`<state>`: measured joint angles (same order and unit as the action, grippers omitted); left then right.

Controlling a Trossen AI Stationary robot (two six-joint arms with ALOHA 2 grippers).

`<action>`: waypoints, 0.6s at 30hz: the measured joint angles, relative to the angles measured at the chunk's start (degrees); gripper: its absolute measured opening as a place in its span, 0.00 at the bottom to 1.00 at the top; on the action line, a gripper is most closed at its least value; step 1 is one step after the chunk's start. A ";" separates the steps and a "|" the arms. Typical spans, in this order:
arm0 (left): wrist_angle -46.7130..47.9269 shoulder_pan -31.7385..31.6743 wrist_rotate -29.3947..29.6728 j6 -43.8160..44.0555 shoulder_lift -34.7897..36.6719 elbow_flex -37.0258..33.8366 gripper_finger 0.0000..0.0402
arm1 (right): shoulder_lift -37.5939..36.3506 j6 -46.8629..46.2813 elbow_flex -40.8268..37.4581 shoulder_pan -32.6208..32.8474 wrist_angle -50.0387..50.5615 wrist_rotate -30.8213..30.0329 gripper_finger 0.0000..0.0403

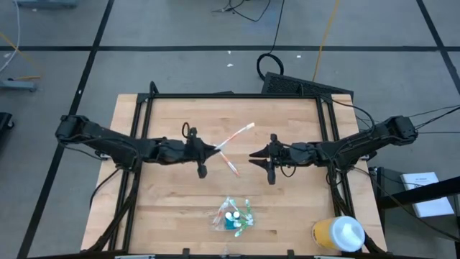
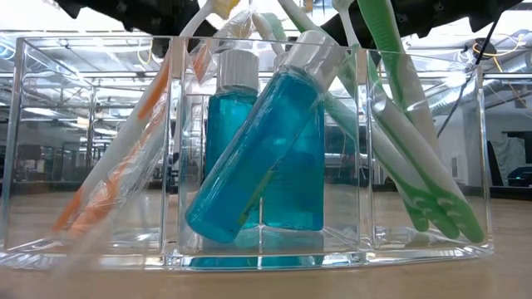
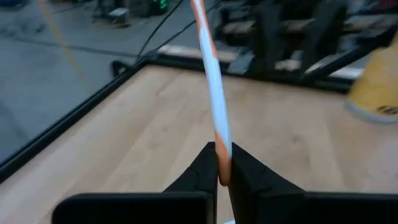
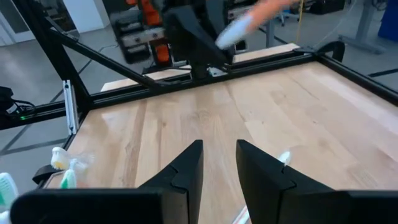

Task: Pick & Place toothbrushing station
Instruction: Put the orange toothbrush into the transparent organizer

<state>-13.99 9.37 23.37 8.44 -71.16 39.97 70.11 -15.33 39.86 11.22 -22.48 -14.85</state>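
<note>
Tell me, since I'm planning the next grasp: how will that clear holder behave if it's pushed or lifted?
The clear holder looks rigid and smooth, so probably slippery to pinch. The blue bottles and green toothbrushes lean loosely inside, so they would likely shift or rattle. Its flat base suggests it slides rather than tips.

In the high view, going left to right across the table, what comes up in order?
Left gripper, shut on the orange-and-white toothbrush → toothbrushing station with its bottles and brushes, near the front edge → right gripper, holding nothing → yellow cup with a white lid at the front right corner.
</note>
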 joint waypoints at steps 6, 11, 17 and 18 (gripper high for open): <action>-6.16 1.32 -2.00 -0.96 -2.76 -0.09 0.03 | 0.80 3.67 0.00 0.00 -3.68 -0.07 0.22; -13.16 2.16 -4.34 -3.41 -5.90 -0.13 0.03 | 2.20 5.71 0.00 -0.23 -4.24 -0.03 0.22; -25.67 1.61 -11.03 -5.75 -8.48 -1.41 0.03 | 3.88 5.57 -0.02 -1.17 -6.34 -0.07 0.26; -27.14 1.36 -11.98 -5.75 -8.59 -2.49 0.03 | 4.09 5.60 0.00 -1.37 -7.05 -0.06 0.27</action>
<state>-41.13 10.73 11.38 2.70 -79.75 37.48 74.20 -9.73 39.86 9.86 -29.53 -14.91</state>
